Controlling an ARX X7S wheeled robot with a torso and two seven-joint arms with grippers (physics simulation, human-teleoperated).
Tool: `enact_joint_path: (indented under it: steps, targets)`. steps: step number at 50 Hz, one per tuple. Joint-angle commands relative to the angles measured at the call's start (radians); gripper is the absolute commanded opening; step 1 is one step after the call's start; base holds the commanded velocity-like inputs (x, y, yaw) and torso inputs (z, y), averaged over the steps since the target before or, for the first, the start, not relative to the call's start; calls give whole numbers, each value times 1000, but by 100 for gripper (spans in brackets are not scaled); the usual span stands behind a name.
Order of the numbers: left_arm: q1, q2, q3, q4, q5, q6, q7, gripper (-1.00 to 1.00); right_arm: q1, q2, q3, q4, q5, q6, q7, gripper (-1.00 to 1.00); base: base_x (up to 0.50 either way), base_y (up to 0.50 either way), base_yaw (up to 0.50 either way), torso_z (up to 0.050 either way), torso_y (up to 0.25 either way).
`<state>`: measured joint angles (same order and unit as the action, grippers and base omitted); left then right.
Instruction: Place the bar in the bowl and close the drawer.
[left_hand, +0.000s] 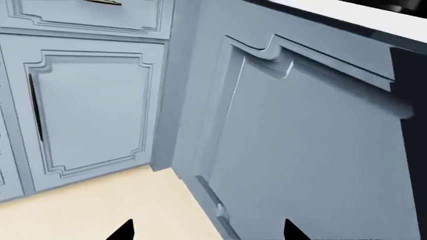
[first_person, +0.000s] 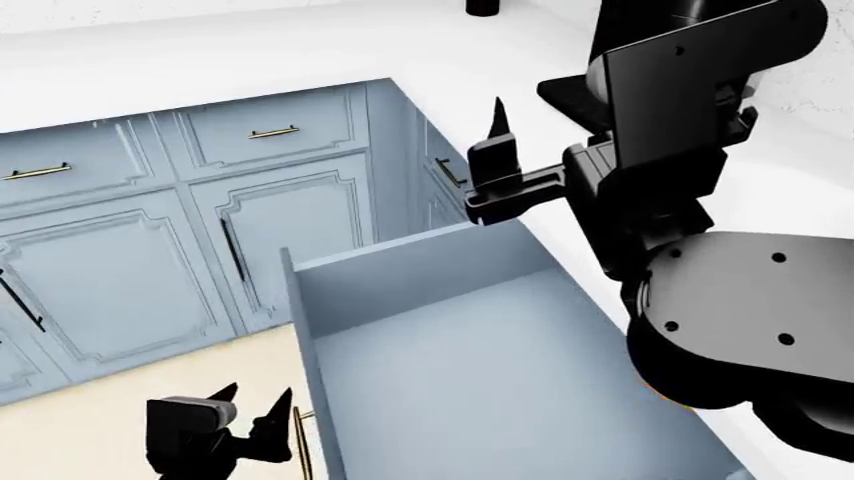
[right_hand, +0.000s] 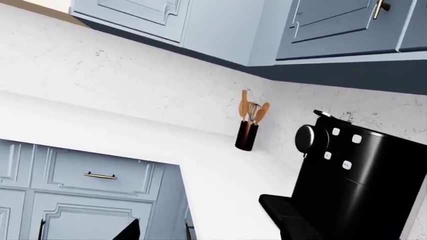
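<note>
The drawer (first_person: 454, 350) stands pulled far out, and the part of its pale-blue floor that shows is bare. Low beside the drawer's front panel, close to the gold handle (first_person: 302, 440), my left gripper (first_person: 254, 410) is open and holds nothing. In the left wrist view that gripper (left_hand: 207, 231) faces panelled cabinet fronts over the tan floor. My right gripper (first_person: 497, 140) points upward above the drawer's far end at the counter's edge, open and empty. In its own view the right gripper (right_hand: 210, 232) looks along the white counter. The bar and the bowl are out of view.
A black coffee machine (right_hand: 360, 175) sits on the white counter (right_hand: 220, 185), with a dark utensil holder (right_hand: 247, 135) to its left by the wall. Blue-grey cabinet doors (first_person: 120, 270) line the corner. My right arm (first_person: 694, 170) covers much of the counter in the head view.
</note>
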<state>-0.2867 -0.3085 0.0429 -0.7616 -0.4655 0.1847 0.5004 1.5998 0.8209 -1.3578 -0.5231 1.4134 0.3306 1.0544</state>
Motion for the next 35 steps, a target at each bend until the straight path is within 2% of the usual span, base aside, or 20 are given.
enact_joint_path:
  steps: [1, 13, 31, 32, 35]
  targets:
    - [-126, 95, 110, -183, 45, 63, 126, 100, 3, 9, 5, -19, 13, 7, 19, 100, 0, 0, 0, 0, 0]
    - [-318, 190, 135, -538, 87, 232, 232, 100, 22, 15, 21, -52, 53, 18, 64, 100, 0, 0, 0, 0, 0]
    - [-399, 304, 42, -547, 280, 169, 280, 100, 3, 11, 34, -86, 56, -6, 109, 100, 0, 0, 0, 0, 0]
    - [-403, 308, 57, -547, 273, 165, 280, 100, 2, 12, 35, -88, 57, -8, 111, 100, 0, 0, 0, 0, 0]
    - [-417, 308, 214, -547, 143, 158, 260, 100, -2, 14, 35, -94, 58, -9, 117, 100, 0, 0, 0, 0, 0]
